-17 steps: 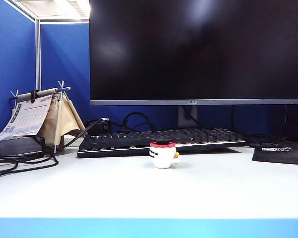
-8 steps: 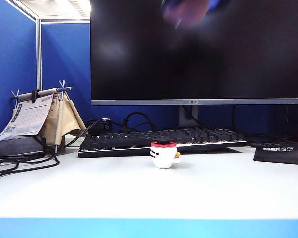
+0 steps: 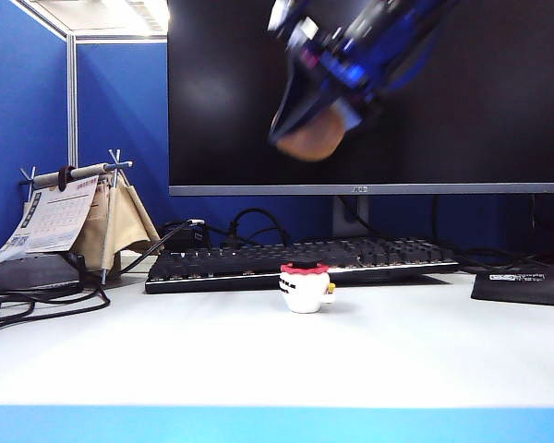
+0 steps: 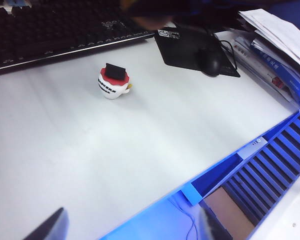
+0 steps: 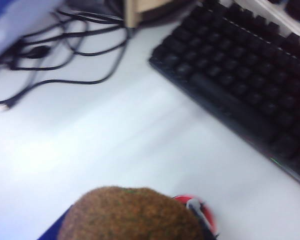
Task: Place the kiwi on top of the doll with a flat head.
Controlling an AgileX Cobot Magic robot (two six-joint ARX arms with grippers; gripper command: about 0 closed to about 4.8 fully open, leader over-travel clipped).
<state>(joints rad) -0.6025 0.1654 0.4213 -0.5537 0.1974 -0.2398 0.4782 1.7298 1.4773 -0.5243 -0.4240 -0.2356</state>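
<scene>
While the right gripper (image 3: 319, 129) hangs blurred in the upper middle of the exterior frame, in front of the dark monitor (image 3: 462, 92), its jaws are pinching the kiwi (image 3: 309, 138), a tan-brown lump showing beneath the blue and black fingers. From the right wrist camera, that fuzzy brown fruit (image 5: 132, 215) fills the lower edge of the frame, and a sliver of red rim peeks out just beside it. Well below the gripper in the exterior view, the doll with a flat head (image 3: 304, 287) stands upright on the white desk (image 3: 258, 360), just in front of the black keyboard (image 3: 258, 263), its black top bare. Over at the left of that frame a small desk calendar (image 3: 60, 217) sits among loose black cables (image 3: 37, 305).

Seen from the left wrist camera, the left gripper (image 4: 130, 227) shows only two dark fingertips (image 4: 50, 230) at the lower edge of the frame, spread wide with nothing between them. Its view takes in the doll (image 4: 113, 83) in the upper left, and a mouse (image 4: 210, 61) on a black pad (image 4: 182, 47) towards the upper right, beside a stack of papers (image 4: 275, 40).
</scene>
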